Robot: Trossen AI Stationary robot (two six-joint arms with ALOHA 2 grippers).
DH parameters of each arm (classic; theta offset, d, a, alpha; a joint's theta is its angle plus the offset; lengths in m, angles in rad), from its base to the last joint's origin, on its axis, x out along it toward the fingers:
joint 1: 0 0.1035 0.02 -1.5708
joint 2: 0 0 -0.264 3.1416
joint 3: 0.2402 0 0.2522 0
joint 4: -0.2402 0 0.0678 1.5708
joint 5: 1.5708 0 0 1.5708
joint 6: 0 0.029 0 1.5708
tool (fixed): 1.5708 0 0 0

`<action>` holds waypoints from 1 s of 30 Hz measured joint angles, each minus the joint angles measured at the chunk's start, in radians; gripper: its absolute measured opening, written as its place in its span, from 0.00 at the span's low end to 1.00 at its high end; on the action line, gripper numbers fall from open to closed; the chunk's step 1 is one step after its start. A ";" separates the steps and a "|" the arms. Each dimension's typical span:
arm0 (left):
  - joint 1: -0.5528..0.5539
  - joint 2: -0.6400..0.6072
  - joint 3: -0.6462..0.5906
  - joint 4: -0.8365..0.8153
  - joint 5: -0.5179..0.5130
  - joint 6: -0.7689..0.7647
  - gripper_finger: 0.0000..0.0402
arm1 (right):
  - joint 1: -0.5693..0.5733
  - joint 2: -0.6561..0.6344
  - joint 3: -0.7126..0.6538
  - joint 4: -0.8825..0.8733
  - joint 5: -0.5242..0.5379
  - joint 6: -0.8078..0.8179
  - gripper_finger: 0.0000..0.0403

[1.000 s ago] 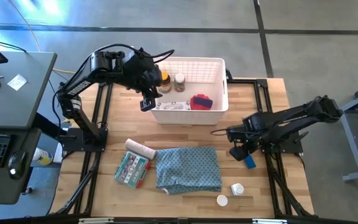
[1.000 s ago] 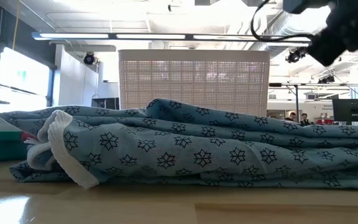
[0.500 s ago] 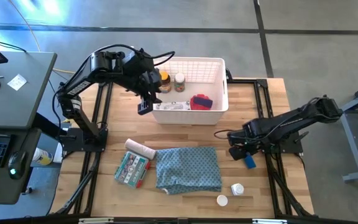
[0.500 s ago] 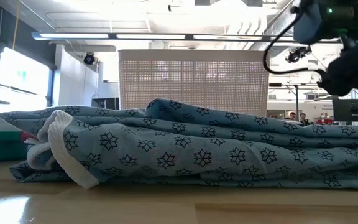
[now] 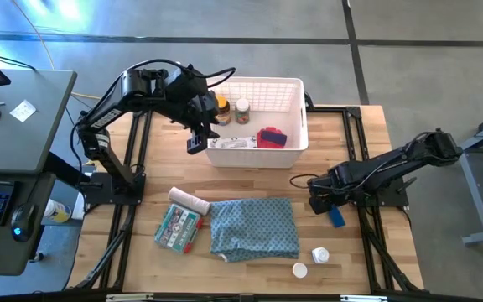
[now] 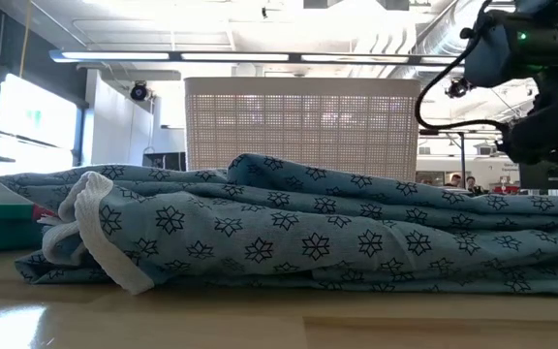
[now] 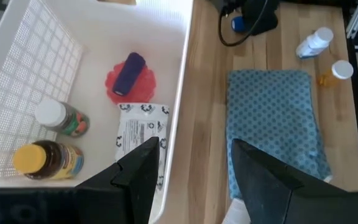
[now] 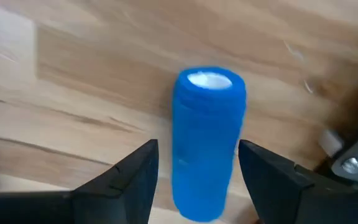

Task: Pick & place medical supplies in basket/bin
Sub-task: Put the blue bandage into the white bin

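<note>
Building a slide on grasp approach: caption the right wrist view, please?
Right gripper, fingers open, straddles a blue tube lying on the wooden table.

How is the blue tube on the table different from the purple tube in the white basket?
The blue plastic tube lies on the bare wooden table, between the right gripper's open fingers; the purple tube rests inside the white latticed basket, on a pink-red disc. The blue one is bright blue; the purple one is darker. Nothing grips the purple one; the left gripper hovers open over the basket's edge. Both are small cylinders lying on their sides.
</note>
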State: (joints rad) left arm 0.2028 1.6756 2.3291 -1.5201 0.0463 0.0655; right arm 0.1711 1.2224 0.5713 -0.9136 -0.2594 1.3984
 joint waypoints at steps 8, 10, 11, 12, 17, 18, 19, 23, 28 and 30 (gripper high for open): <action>0.000 0.000 0.000 0.091 -0.012 -0.023 0.58 | 0.000 0.000 -0.021 0.028 0.023 -0.007 0.49; 0.000 0.000 0.000 0.111 -0.012 -0.031 0.58 | 0.000 0.000 -0.039 0.043 0.007 -0.007 0.47; 0.000 0.000 0.000 0.121 -0.012 -0.041 0.58 | 0.000 0.000 -0.046 0.054 0.002 -0.009 0.47; 0.000 0.000 0.000 0.127 -0.013 -0.053 0.58 | 0.000 0.000 -0.052 0.064 -0.001 -0.013 0.46; 0.000 0.000 0.000 0.136 -0.057 -0.098 0.58 | 0.000 0.000 -0.064 0.082 -0.010 -0.057 0.43; 0.000 0.000 0.000 0.132 -0.061 -0.105 0.58 | 0.000 0.000 -0.064 0.085 -0.010 -0.067 0.42; 0.000 0.000 0.000 0.129 -0.061 -0.111 0.58 | 0.000 0.000 -0.064 0.092 -0.009 -0.075 0.41; 0.000 0.000 0.000 0.125 -0.061 -0.145 0.58 | 0.000 0.000 -0.064 0.119 -0.014 -0.095 0.35; 0.000 0.000 0.000 0.152 -0.056 -0.187 0.58 | 0.000 0.000 -0.064 0.179 -0.044 -0.099 0.27; 0.000 0.000 0.000 0.174 -0.056 -0.201 0.58 | 0.000 -0.009 -0.064 0.214 -0.064 -0.099 0.24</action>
State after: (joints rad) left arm 0.2028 1.6752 2.3291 -1.3464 -0.0096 -0.1352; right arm 0.1711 1.2137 0.5076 -0.6995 -0.3236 1.2997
